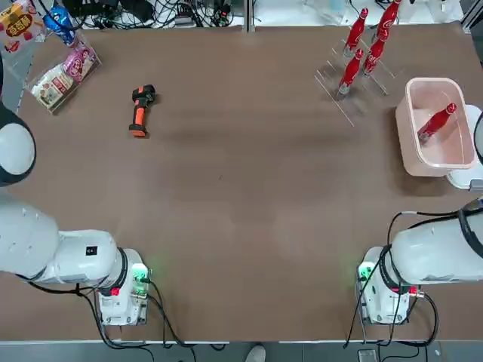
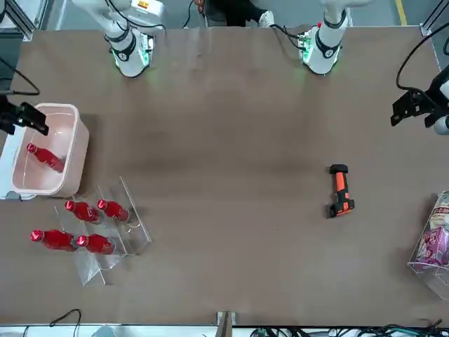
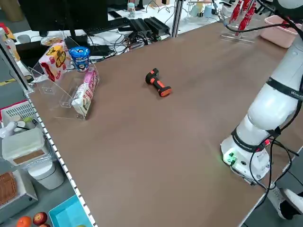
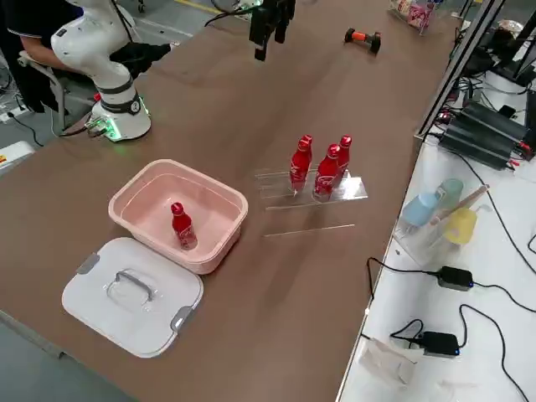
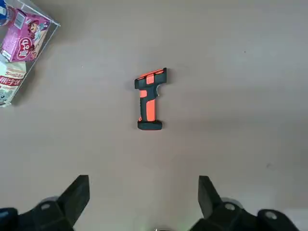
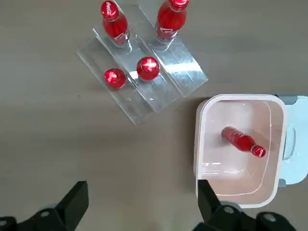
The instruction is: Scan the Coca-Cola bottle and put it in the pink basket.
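Right gripper (image 6: 142,204): jaws spread wide, empty, touching nothing; hangs high above counter (image 1: 249,188), pointing down beside pink basket (image 6: 204,139).
Left gripper (image 5: 143,199): jaws spread wide, empty, pointing down above orange-black scanner (image 5: 149,98).
Coca-Cola bottle (image 6: 242,141) stands inside pink basket.
Four more bottles (image 1: 361,45) upright on clear rack, just beside basket.
White lid (image 4: 132,293) on counter, against basket.
Snack packs in clear stand (image 1: 62,69) at far left corner.

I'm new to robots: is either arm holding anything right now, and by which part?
Nothing. Both the left gripper and right gripper are open and empty; one Coca-Cola bottle stands in the pink basket.
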